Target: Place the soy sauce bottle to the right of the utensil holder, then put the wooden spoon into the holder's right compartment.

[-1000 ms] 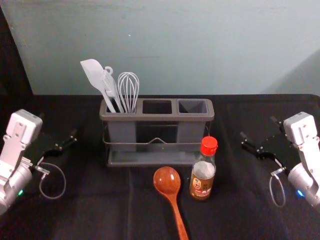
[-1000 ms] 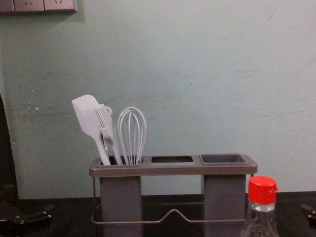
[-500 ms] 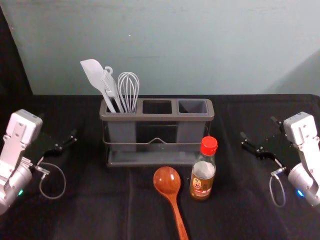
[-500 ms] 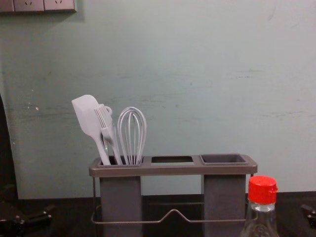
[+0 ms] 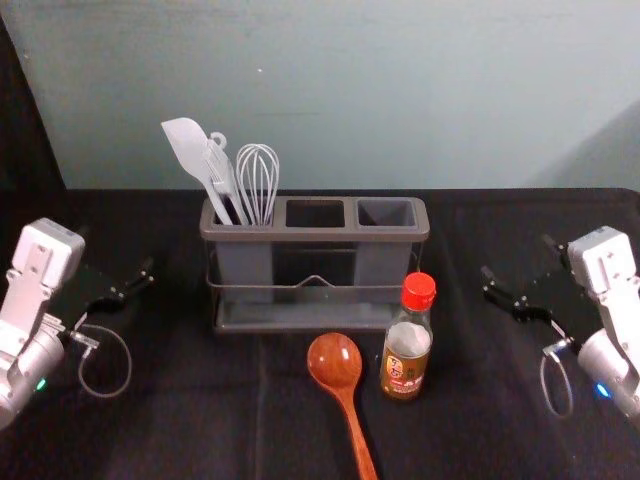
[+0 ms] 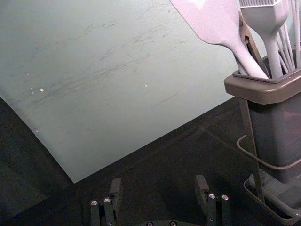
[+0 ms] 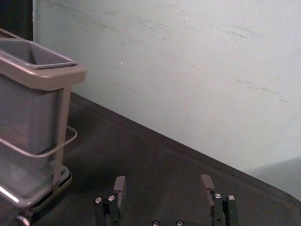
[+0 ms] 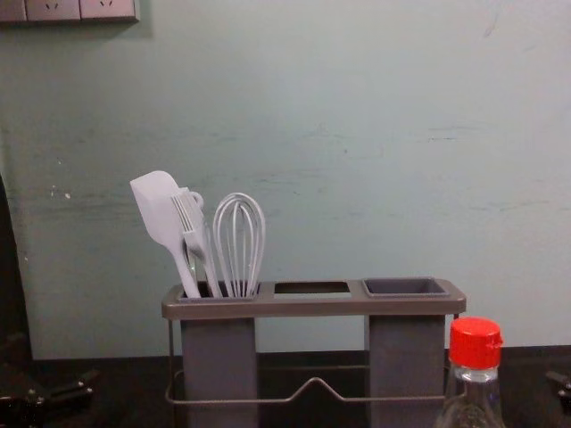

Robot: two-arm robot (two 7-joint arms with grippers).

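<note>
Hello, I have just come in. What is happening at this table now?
Nothing is being handled at this moment. The left gripper and the right gripper are open and empty, one at each side of the table. The soy sauce bottle stands in front of the holder, near its right end, and the wooden spoon lies beside the bottle. Neither job is done yet.

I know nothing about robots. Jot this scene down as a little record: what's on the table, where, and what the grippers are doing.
Utensil holder: three openings in a row
In its left compartment: spatula, brush, whisk
Soy sauce bottle: upright, red cap, before the holder's right end
Wooden spoon: lying left of the bottle, bowl toward the holder
Left gripper: open, left of the holder
Right gripper: open, right of the holder
</note>
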